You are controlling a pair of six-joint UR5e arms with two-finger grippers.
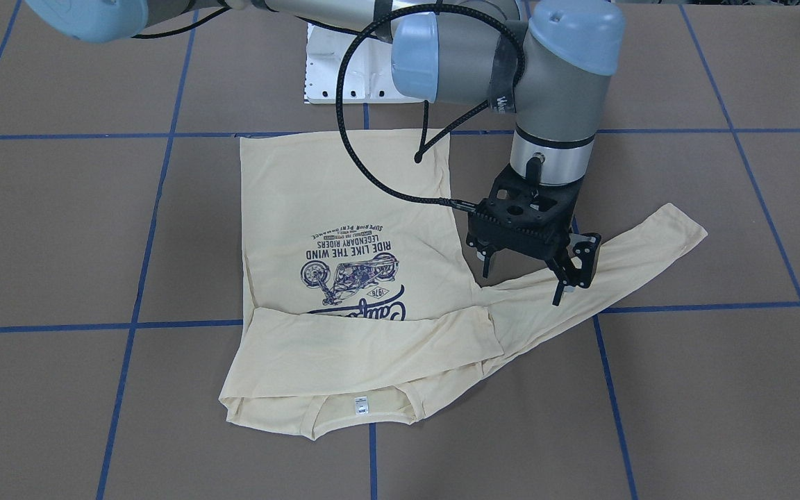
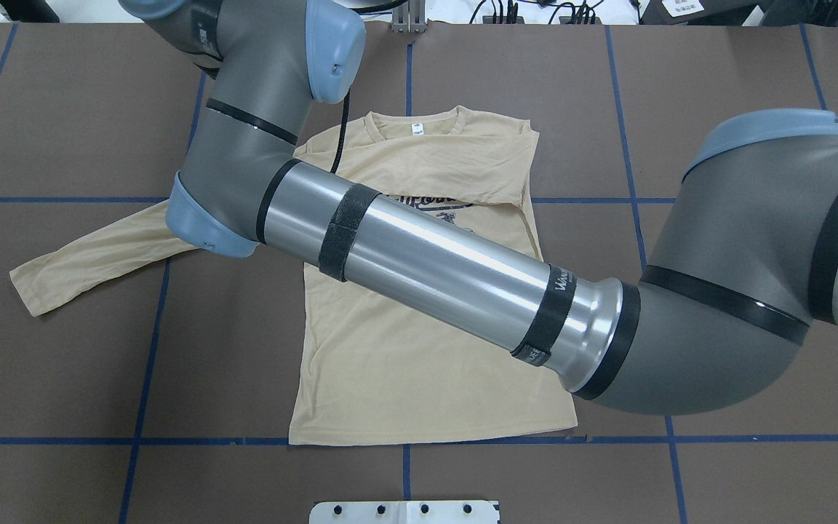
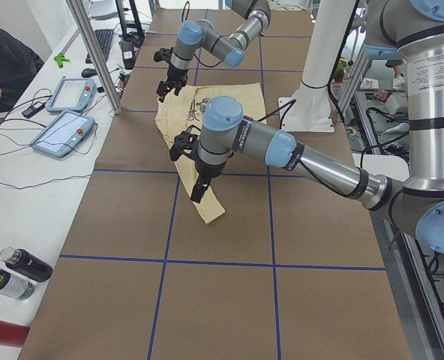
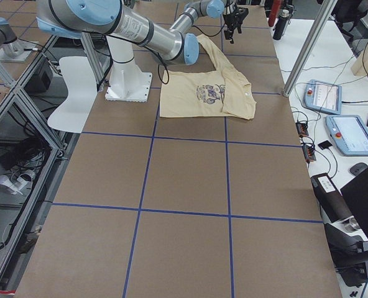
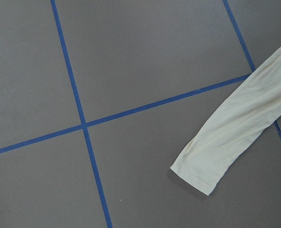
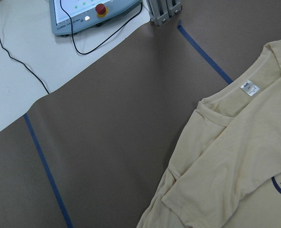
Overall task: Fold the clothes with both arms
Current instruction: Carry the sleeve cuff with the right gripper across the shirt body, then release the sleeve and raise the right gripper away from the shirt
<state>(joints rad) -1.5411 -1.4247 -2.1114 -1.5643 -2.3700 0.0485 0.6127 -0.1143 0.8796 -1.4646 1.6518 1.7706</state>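
On one table [image 1: 719, 389], one T-shirt [image 1: 344, 201], left gripper [image 1: 521, 283] splayed above one sleeve [image 1: 639, 250], right gripper [image 3: 167, 77] open

T-shirt [image 1: 282, 201] on table [image 1: 60, 229] | one sleeve [image 1: 372, 347] folded across chest | left fingers [image 1: 570, 274] above other sleeve [image 1: 650, 243]

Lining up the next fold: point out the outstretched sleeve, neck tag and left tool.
outstretched sleeve [image 1: 639, 250]: front-facing view, its middle.
neck tag [image 1: 361, 405]: front-facing view, its centre.
left tool [image 1: 521, 286]: front-facing view, between its fingertips.
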